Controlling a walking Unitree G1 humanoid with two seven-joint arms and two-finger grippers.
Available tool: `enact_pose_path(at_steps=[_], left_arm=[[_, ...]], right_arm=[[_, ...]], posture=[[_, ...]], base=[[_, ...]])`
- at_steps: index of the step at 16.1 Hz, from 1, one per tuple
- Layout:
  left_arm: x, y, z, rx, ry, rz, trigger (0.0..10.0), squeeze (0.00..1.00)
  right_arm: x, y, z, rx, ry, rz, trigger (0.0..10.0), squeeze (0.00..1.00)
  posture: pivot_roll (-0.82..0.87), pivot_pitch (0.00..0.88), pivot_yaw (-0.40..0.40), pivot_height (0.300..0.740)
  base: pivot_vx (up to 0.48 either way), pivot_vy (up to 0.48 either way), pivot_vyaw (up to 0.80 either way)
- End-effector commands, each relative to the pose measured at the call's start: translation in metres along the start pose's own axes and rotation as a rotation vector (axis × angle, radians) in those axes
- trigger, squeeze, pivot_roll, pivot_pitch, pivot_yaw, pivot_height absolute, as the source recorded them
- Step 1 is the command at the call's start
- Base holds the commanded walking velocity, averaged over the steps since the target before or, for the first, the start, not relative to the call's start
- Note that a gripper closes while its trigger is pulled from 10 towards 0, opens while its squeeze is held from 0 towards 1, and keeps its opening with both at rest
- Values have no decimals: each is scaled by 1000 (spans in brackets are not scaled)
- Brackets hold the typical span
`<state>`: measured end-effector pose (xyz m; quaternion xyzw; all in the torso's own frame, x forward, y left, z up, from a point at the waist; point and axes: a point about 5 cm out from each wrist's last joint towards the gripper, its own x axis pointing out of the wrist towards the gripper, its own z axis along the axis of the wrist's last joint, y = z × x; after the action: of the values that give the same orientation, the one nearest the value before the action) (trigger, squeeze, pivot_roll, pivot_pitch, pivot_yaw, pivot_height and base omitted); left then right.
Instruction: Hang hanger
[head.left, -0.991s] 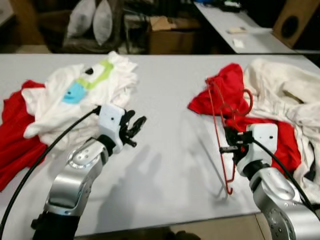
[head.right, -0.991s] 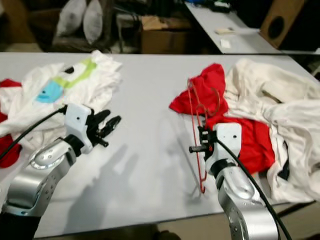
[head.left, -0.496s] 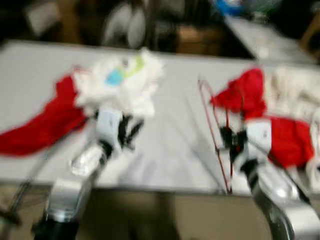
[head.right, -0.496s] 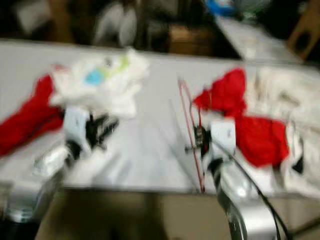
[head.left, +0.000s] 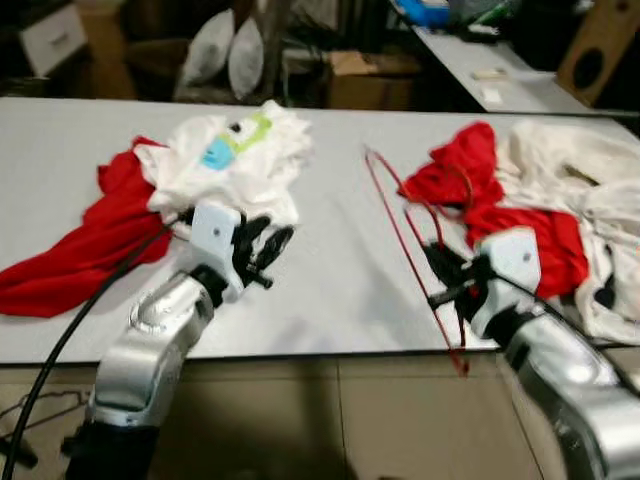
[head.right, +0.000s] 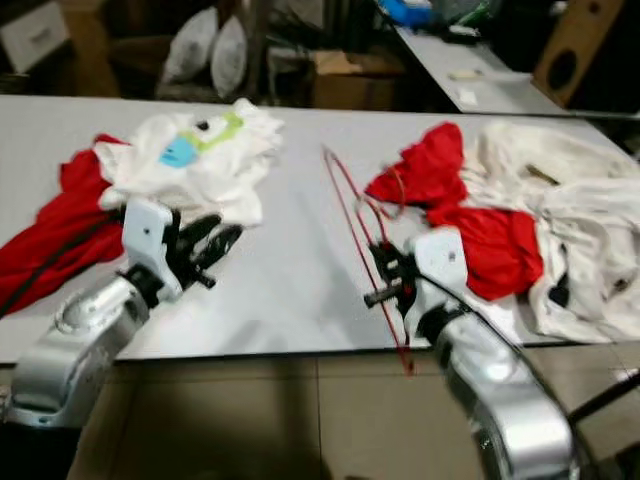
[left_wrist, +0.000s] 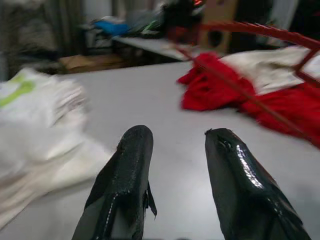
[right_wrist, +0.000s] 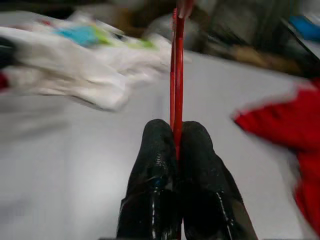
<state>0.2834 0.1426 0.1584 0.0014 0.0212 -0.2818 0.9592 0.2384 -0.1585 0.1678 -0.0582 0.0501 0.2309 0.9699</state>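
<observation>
Grey table (head.left: 330, 260), cluttered storeroom behind.
Right gripper (right_wrist: 176, 137): fingers pressed together on one wire of the red wire hanger (head.left: 405, 235), held tilted above the table's front edge.
Left gripper (left_wrist: 175, 150): fingers apart, holding nothing, beside the white printed T-shirt (head.left: 235, 160).
Nearby: red garment (head.left: 490, 205), cream garment (head.left: 575, 170).
Risk: thin wire may pivot in the pinch; hook could snag the red garment.

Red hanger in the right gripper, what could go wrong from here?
1. The right gripper pinches the thin red hanger on one wire, so it may twist or slip.
2. Its hook lies near the red shirt and could snag it.
3. The left gripper is open and gives no support.
</observation>
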Motion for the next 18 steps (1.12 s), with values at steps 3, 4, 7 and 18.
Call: enact_pose_path(at_steps=[3,4,7,18], left_arm=[[-5,0,33,-32,-104,-207,10000,1000],[-6,0,37,-25,-112,-233,10000,1000],[-9,-6,93,53,-248,-460,10000,1000],[22,-13,69,161,-87,-433,10000,0]], right_arm=[[-15,-24,31,-75,-72,381,10000,0],[-17,-27,33,-80,-68,421,10000,0],[-27,-47,45,-157,-1,642,10000,0],[-27,-39,66,-245,-51,755,10000,0]], posture=[[-13,0,-30,740],[-13,0,-30,740],[10,0,-47,740],[-4,0,-6,740]], base=[[0,0,0],[0,0,0],[0,0,0],[0,0,0]])
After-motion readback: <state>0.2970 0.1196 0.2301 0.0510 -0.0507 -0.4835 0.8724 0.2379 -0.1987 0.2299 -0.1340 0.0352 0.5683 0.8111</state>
